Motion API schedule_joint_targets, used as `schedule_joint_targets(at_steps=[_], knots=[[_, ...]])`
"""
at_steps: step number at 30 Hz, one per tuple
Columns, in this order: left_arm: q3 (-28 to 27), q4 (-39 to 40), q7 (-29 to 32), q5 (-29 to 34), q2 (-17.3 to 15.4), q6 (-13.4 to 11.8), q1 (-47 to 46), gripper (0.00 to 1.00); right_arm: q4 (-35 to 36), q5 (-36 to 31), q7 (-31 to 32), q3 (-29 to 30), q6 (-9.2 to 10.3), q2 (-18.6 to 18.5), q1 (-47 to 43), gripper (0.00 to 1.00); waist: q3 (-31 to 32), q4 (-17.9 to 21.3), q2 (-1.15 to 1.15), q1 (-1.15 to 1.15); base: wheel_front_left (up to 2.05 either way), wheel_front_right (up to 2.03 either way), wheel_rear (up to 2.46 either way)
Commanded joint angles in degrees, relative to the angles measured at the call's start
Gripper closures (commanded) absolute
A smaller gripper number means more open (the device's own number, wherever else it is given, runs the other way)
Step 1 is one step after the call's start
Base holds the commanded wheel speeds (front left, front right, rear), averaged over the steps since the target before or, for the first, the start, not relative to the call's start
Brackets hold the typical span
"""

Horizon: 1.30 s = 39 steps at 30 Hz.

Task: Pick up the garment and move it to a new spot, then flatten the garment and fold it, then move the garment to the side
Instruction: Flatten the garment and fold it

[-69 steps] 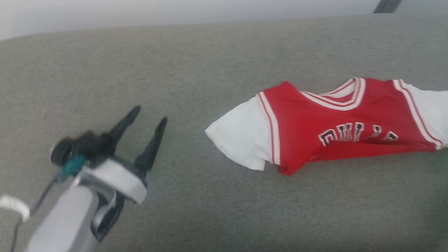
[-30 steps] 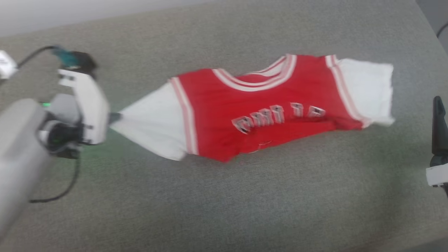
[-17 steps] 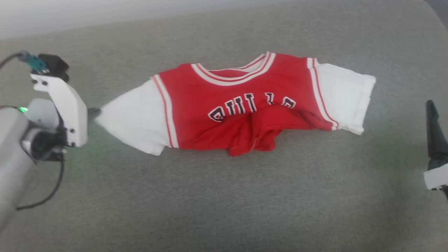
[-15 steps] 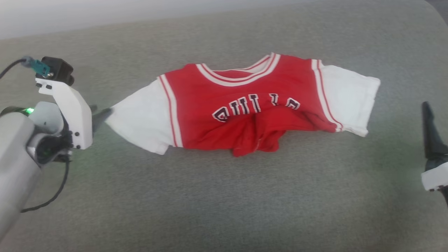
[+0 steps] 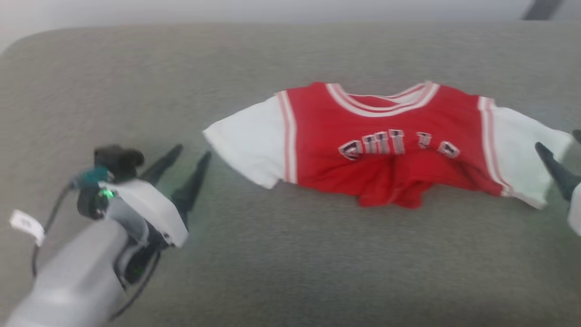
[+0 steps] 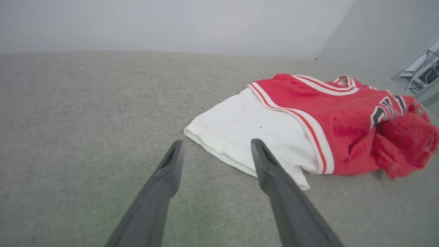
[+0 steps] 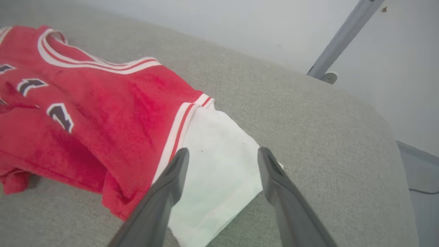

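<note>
Spread wide and holding nothing, the two long dark fingers (image 6: 161,185) of the left gripper (image 5: 193,152) point at the garment's left sleeve, just beside its cuff. The right gripper (image 5: 557,139) is parted too, its fingers standing to either side of the other sleeve; I cannot tell whether they touch the cloth.

The red jersey-style shirt with white short sleeves (image 5: 386,136) lies chest-up on the grey woven padded surface (image 5: 272,263), right of centre, with its striped collar toward the far side and both sleeves stretched out left and right. Its lower body is rumpled into a red heap at the near edge, below the dark lettering.

It looks light, soft and limp — likely to sag and bunch wherever it is unsupported, though not slippery on this weave. For flattening, the buried hem seems the place to pinch, one corner per gripper, drawing it toward the near side.
</note>
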<state>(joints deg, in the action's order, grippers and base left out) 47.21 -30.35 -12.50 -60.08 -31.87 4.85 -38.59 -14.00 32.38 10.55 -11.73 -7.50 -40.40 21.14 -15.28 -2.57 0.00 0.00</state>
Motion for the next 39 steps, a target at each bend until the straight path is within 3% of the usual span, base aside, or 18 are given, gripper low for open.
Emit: schedule_joint_targets(at_steps=[1,4,8,12,18,24,25,27,28,29,33,35,39], knots=[[-1.1,1.4,-2.0,2.2,0.9,-1.6,2.4,0.00,-0.1,2.7,3.8,-2.4,0.02,-3.1,2.3,0.00,-1.0,-3.7,0.00,0.00,0.00,0.00,0.00],[-2.8,3.8,-2.7,4.9,2.1,-3.3,4.9,0.00,-0.1,5.9,7.9,-4.8,0.02,-6.3,4.2,0.00,-1.7,-5.3,0.00,0.00,0.00,0.00,0.00],[-11.8,11.5,-2.7,13.8,5.4,-5.7,11.3,0.00,-1.1,12.7,14.0,-8.1,0.02,-12.1,8.1,0.00,-3.5,-8.6,0.00,0.00,0.00,0.00,0.00],[-19.2,18.7,-2.7,23.4,9.7,-6.5,16.6,0.00,-1.9,17.3,18.6,-11.1,0.02,-17.9,11.5,0.00,-6.0,-11.4,0.00,0.00,0.00,0.00,0.00],[-26.1,25.4,-2.7,34.5,15.7,-4.5,22.3,0.00,-3.4,20.8,24.4,-14.7,0.02,-23.5,16.4,0.00,-10.0,-13.8,0.00,0.00,0.00,0.00,0.00],[-30.6,26.7,-2.7,39.9,20.1,-1.0,23.9,0.00,-4.4,23.8,27.5,-19.5,0.02,-25.6,18.8,0.00,-12.2,-14.7,0.00,0.00,0.00,0.00,0.00],[-31.3,26.9,-2.8,40.8,20.4,-0.5,23.9,0.00,-4.4,24.5,28.3,-20.4,0.02,-25.2,18.6,0.06,-12.3,-14.6,0.00,0.00,0.00,0.00,0.00],[-32.7,27.1,-2.8,41.7,20.9,0.3,23.7,0.00,-4.4,25.6,29.5,-21.9,0.02,-25.0,18.7,0.60,-12.5,-14.3,0.00,0.00,0.00,0.00,0.00],[-33.4,27.3,-2.8,42.0,21.0,0.6,23.4,0.00,-4.5,26.0,29.8,-22.2,0.02,-25.0,19.0,0.93,-12.6,-14.1,0.00,0.00,0.00,0.00,0.00],[-33.9,27.2,-2.8,42.0,21.1,1.1,23.1,0.00,-4.6,26.3,29.9,-22.5,0.03,-25.0,19.4,1.00,-12.6,-13.9,0.00,0.00,0.00,0.00,0.00],[-33.5,26.6,-2.8,41.3,20.0,2.3,19.0,0.00,-5.3,26.9,29.0,-23.6,0.08,-25.0,21.0,1.00,-12.6,-13.1,0.00,0.00,0.00,0.00,0.00],[-31.1,25.3,-2.6,41.4,17.4,2.6,15.0,0.00,-5.6,27.3,28.6,-24.2,0.08,-24.8,21.6,1.00,-12.5,-12.6,0.00,0.00,0.00,0.00,0.00],[-18.7,22.5,5.6,34.6,10.6,2.6,1.9,0.00,-5.9,27.7,28.0,-25.5,0.07,-24.2,23.6,1.00,-12.8,-11.5,0.00,0.00,0.00,0.00,0.00]])
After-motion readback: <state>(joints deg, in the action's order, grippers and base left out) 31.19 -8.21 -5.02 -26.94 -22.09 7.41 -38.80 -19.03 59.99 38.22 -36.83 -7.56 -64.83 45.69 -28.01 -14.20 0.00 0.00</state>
